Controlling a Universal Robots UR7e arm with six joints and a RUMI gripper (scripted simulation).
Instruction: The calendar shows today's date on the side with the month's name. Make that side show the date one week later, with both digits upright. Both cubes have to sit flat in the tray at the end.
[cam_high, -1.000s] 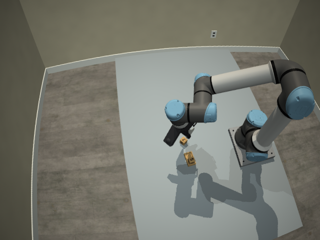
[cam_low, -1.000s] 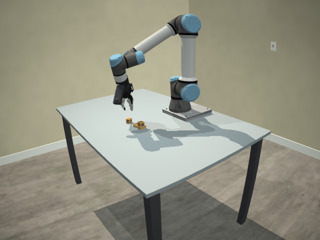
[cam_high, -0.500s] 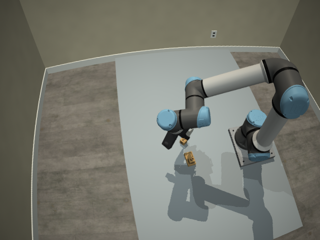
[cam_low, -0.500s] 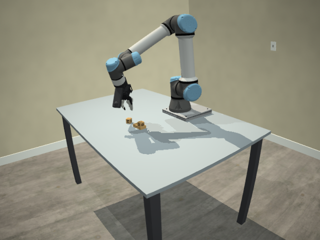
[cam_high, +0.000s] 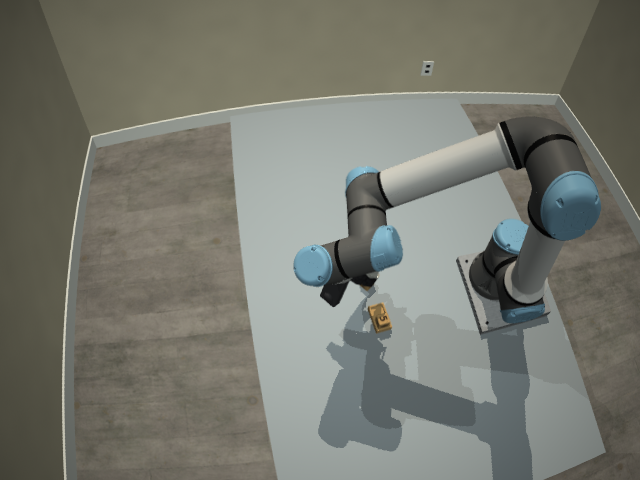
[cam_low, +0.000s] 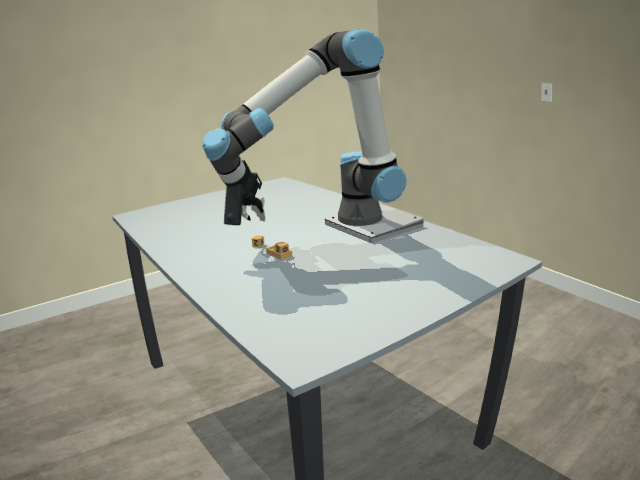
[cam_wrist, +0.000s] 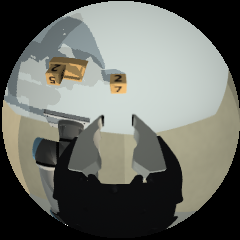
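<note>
A small wooden tray (cam_wrist: 74, 70) lies on the grey table and holds one wooden digit cube (cam_wrist: 55, 74) at one end; a 2 and a 5 show on its faces. The other half of the tray is empty. A second cube (cam_wrist: 118, 83) lies loose on the table beside the tray, showing a 2 and a 7. My gripper (cam_wrist: 117, 115) hangs in the air above and to the side of the loose cube, fingers partly apart with nothing between them. The exterior view shows the loose cube (cam_low: 257, 240), the tray (cam_low: 278, 254) and the gripper (cam_low: 253, 214). In the top view the arm covers the loose cube; the tray (cam_high: 377, 313) shows.
The arm's base plate (cam_low: 373, 225) is bolted on the table behind the tray. The arm's shadow falls over the table around the tray. The table edges are far from the cubes.
</note>
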